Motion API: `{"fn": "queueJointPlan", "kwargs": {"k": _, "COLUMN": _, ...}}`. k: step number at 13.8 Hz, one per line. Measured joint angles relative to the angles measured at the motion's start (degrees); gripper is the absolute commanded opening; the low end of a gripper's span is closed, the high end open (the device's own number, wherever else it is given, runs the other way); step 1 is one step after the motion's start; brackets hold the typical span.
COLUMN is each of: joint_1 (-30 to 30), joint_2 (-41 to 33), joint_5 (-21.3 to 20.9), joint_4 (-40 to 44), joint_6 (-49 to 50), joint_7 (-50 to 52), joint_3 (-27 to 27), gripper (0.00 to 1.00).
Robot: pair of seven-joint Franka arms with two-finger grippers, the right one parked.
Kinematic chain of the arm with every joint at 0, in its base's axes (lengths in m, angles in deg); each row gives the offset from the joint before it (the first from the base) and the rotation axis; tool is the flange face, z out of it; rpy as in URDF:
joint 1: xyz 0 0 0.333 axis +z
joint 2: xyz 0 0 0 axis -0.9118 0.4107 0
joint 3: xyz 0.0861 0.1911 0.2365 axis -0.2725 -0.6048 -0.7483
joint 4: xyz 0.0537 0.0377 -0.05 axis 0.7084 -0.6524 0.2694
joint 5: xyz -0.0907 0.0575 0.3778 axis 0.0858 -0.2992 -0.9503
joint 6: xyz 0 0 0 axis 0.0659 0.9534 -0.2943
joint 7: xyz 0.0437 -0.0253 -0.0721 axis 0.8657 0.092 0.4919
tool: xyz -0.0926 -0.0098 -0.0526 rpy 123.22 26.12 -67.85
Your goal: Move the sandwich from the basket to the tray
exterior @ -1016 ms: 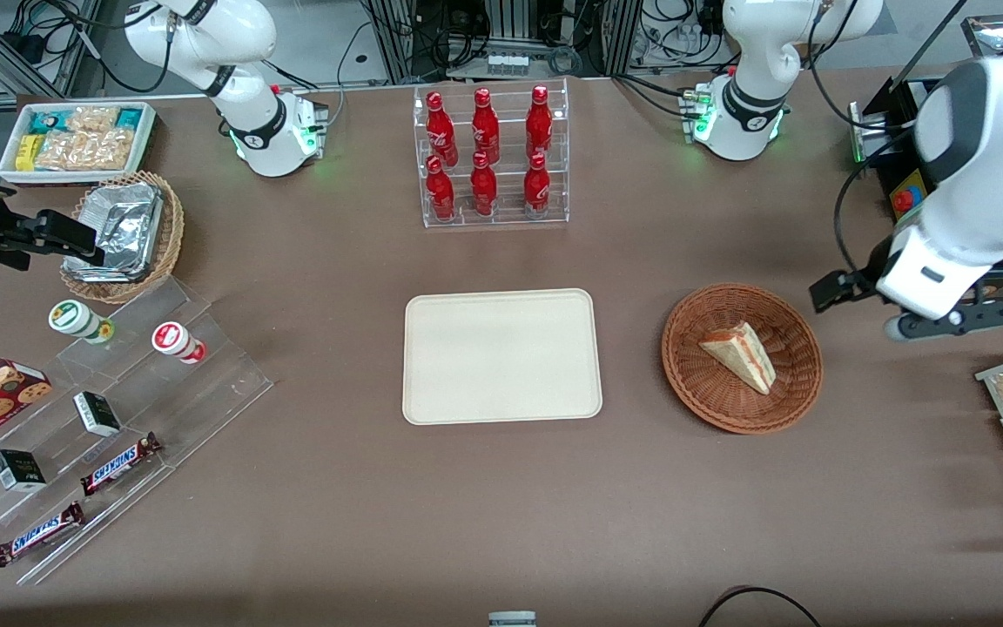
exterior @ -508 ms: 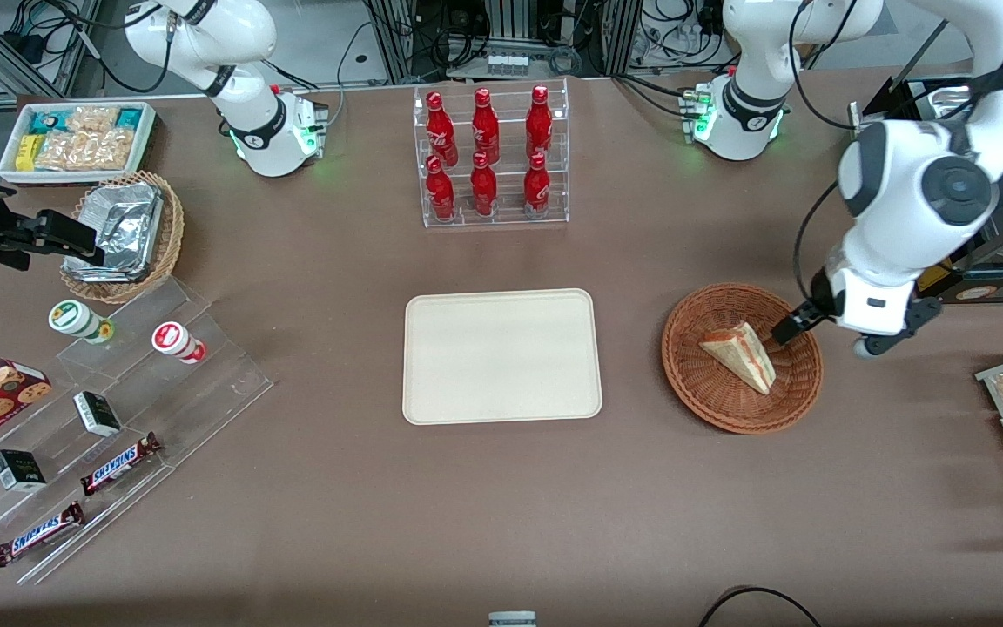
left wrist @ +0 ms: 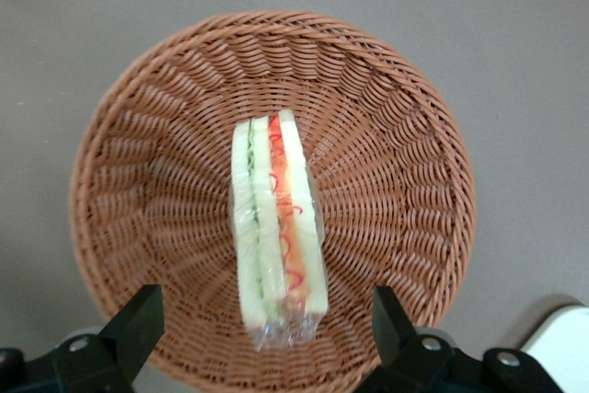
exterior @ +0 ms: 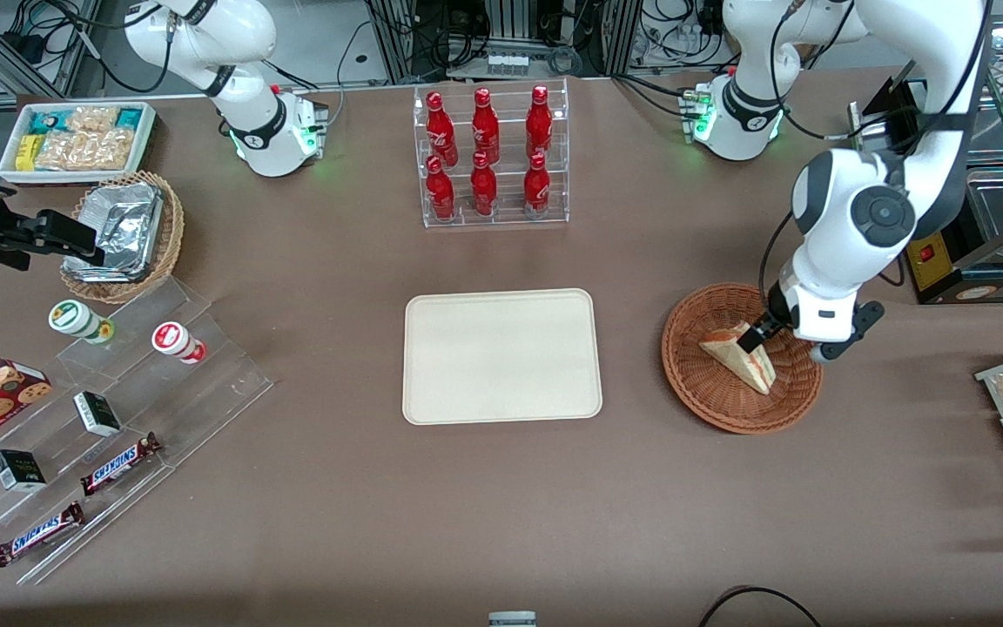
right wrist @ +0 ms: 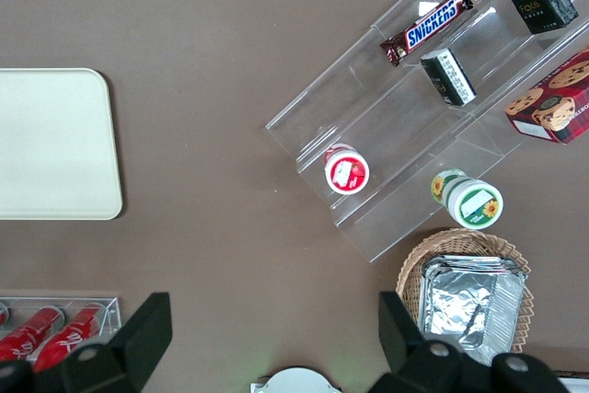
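gripper [left wrist: 262, 338] jaws spread wide, holding nothing, above the sandwich [left wrist: 274, 227] | sandwich on edge in the basket [left wrist: 138, 135], long axis running between my fingers [left wrist: 138, 317] so they straddle its width | fingertips in view, contact height unclear to me | tray [exterior: 501, 355] lies toward the parked arm's end

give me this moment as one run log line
phase: pre-grasp | gripper: open, above sandwich | sandwich: in basket, not gripped | tray: nothing on it
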Motion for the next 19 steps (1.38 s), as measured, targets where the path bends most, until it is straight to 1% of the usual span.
{"fn": "queueJointPlan", "kwargs": {"k": 4, "joint_1": -1.14, "joint_2": 4.44, "joint_5": 0.0, "joint_4": -0.04, "joint_6": -2.88, "joint_7": 0.86, "joint_3": 0.05, "gripper": 1.0}}
{"fn": "queueJointPlan", "kwargs": {"k": 5, "joint_1": -1.19, "joint_2": 5.25, "joint_5": 0.0, "joint_4": -0.04, "joint_6": -2.95, "joint_7": 0.89, "joint_3": 0.05, "gripper": 0.98}}
{"fn": "queueJointPlan", "kwargs": {"k": 6, "joint_1": -1.18, "joint_2": 5.91, "joint_5": 0.0, "joint_4": -0.04, "joint_6": -3.02, "joint_7": 0.89, "joint_3": 0.05, "gripper": 0.79}}
{"fn": "queueJointPlan", "kwargs": {"k": 7, "joint_1": -1.18, "joint_2": 6.41, "joint_5": 0.0, "joint_4": -0.04, "joint_6": -3.19, "joint_7": 0.9, "joint_3": 0.05, "gripper": 0.3}}
{"fn": "queueJointPlan", "kwargs": {"k": 8, "joint_1": -1.18, "joint_2": 6.68, "joint_5": 0.0, "joint_4": -0.02, "joint_6": -3.35, "joint_7": 0.95, "joint_3": 0.03, "gripper": 0.0}}
{"fn": "queueJointPlan", "kwargs": {"k": 15, "joint_1": -1.17, "joint_2": 6.17, "joint_5": -0.01, "joint_4": 1.27, "joint_6": -2.89, "joint_7": 0.97, "joint_3": -0.05, "gripper": 0.0}}
{"fn": "queueJointPlan", "kwargs": {"k": 17, "joint_1": -1.19, "joint_2": 4.35, "joint_5": -0.03, "joint_4": 3.56, "joint_6": 2.51, "joint_7": 0.96, "joint_3": -0.02, "gripper": 0.0}}
{"fn": "queueJointPlan", "kwargs": {"k": 19, "joint_1": -1.49, "joint_2": 1.56, "joint_5": -0.06, "joint_4": 8.96, "joint_6": 12.92, "joint_7": 0.9, "joint_3": 0.22, "gripper": 0.0}}
